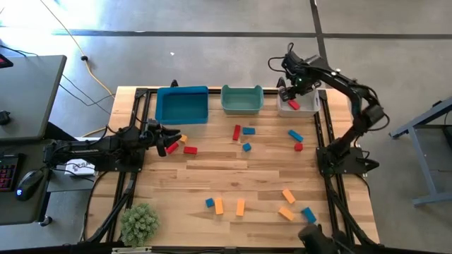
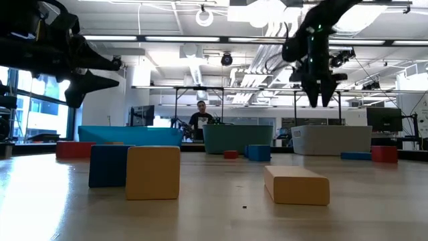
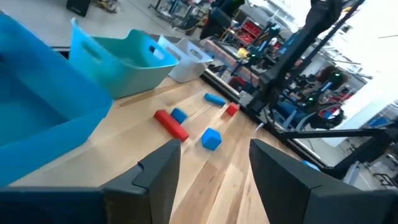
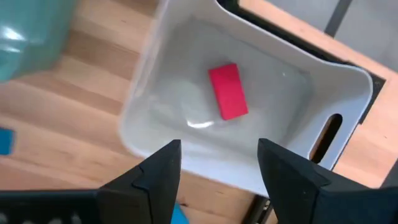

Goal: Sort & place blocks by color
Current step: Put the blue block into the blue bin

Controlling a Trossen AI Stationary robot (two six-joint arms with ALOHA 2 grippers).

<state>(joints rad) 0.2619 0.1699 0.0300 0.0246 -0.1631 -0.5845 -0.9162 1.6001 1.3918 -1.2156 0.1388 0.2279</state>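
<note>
Red, blue and orange blocks lie flat on the wooden table. My right gripper [image 1: 291, 93] hangs open above the white bin [image 1: 311, 107]. One red block [image 4: 227, 91] lies flat on that bin's floor, below the fingers and apart from them. My left gripper [image 1: 171, 134] is open and raised above the table near its left side, in front of the blue bin [image 1: 182, 104]. A red block [image 1: 172, 147], another red block [image 1: 190, 149] and an orange block [image 1: 182, 138] lie beside it. The left wrist view shows a red bar [image 3: 171, 123] and a blue cube [image 3: 211, 138] ahead of the fingers.
The teal bin [image 1: 242, 99] stands between the blue and white bins along the far edge. Blue and red blocks [image 1: 246, 147] sit mid-table, and orange bars [image 1: 240, 207] and blue cubes lie near the front. A green plant ball [image 1: 139, 224] is at the near left corner. A person [image 2: 201, 119] is beyond the table.
</note>
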